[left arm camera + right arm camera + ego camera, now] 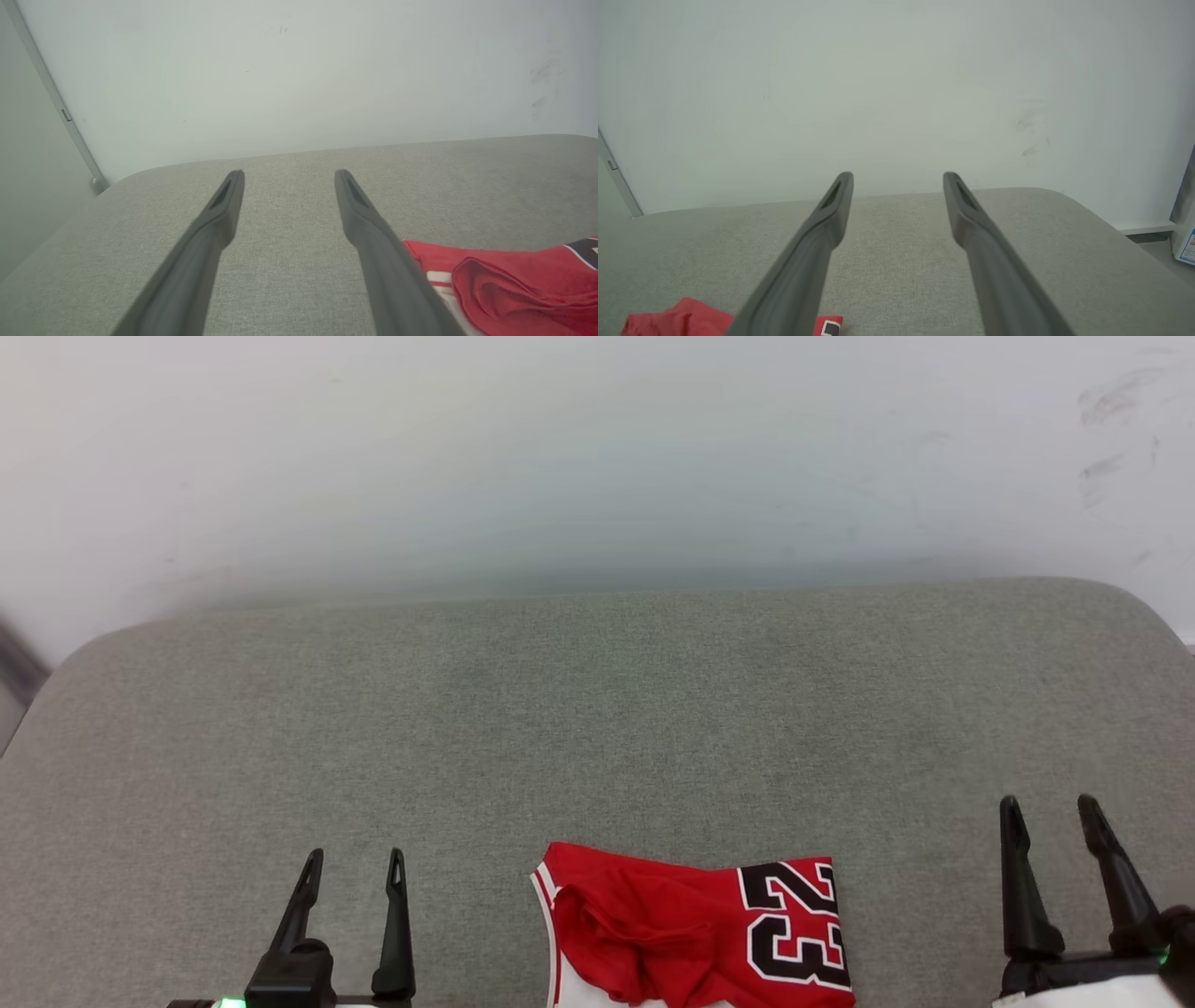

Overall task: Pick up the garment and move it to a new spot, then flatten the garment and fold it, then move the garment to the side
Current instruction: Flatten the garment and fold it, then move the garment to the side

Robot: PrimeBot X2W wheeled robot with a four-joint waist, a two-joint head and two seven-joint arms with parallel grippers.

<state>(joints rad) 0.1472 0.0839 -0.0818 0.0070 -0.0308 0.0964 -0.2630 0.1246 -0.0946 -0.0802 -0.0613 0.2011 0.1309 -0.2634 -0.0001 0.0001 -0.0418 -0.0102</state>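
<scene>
A grey fabric-covered surface (597, 709) with rounded corners is set against a white wall (597, 448) marked by faint scuffs. The garment (695, 929) is seen bunched at the near edge, and "23" (798, 924) can be read on it. It is flanked by the left gripper (356, 855) and the right gripper (1047, 801), whose fingers are spread wide with nothing held.

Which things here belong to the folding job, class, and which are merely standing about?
Job: jersey, bunched on the grey cushion; left gripper and right gripper, both open and empty.
Not the job: wall; box beyond the cushion's right end.
</scene>
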